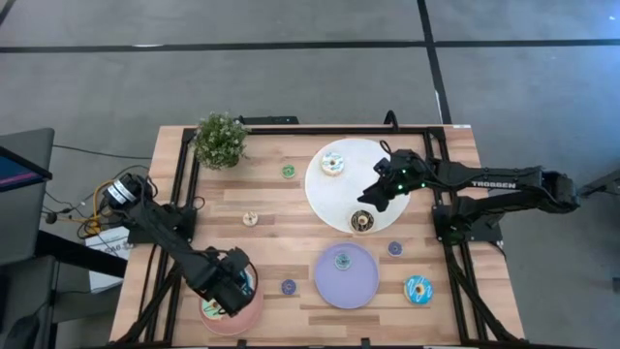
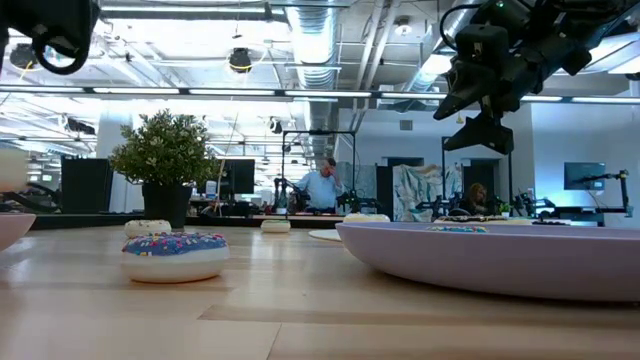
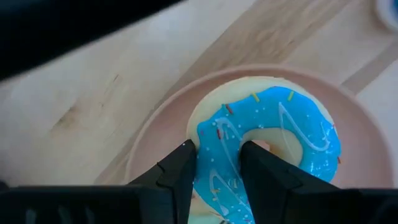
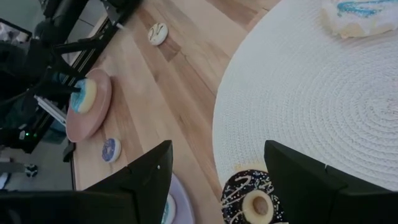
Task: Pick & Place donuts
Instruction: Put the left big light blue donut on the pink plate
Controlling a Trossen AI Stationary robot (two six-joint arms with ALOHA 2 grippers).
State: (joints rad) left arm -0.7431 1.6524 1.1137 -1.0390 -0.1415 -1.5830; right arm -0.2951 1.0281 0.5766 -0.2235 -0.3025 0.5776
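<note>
My left gripper (image 1: 235, 286) points down over the pink plate (image 1: 254, 315) at the near left and is shut on a blue-iced donut (image 3: 273, 130). My right gripper (image 1: 373, 194) hangs open above the white plate (image 1: 334, 199), with nothing between its fingers. A chocolate donut (image 4: 252, 200) lies on that plate's near rim, just under this gripper (image 4: 217, 180). A blue-and-white donut (image 1: 332, 163) lies on the plate's far side. A teal donut (image 1: 342, 260) lies on the purple plate (image 1: 358, 286). My left gripper pinches one side of the donut's ring (image 3: 217, 143). One finger (image 3: 261, 165) stands at the hole and the other (image 3: 177, 168) outside the ring. The fingers come from above, pointing down. The donut lies icing up over the pink plate (image 3: 155, 130); whether it rests there I cannot tell.
Loose on the wood are small donuts: green (image 1: 288, 172), cream (image 1: 250, 219) and two purple ones (image 1: 289, 287), (image 1: 394, 248). A larger blue donut (image 1: 418, 289) lies at the near right. A potted plant (image 1: 220, 139) stands at the far left.
</note>
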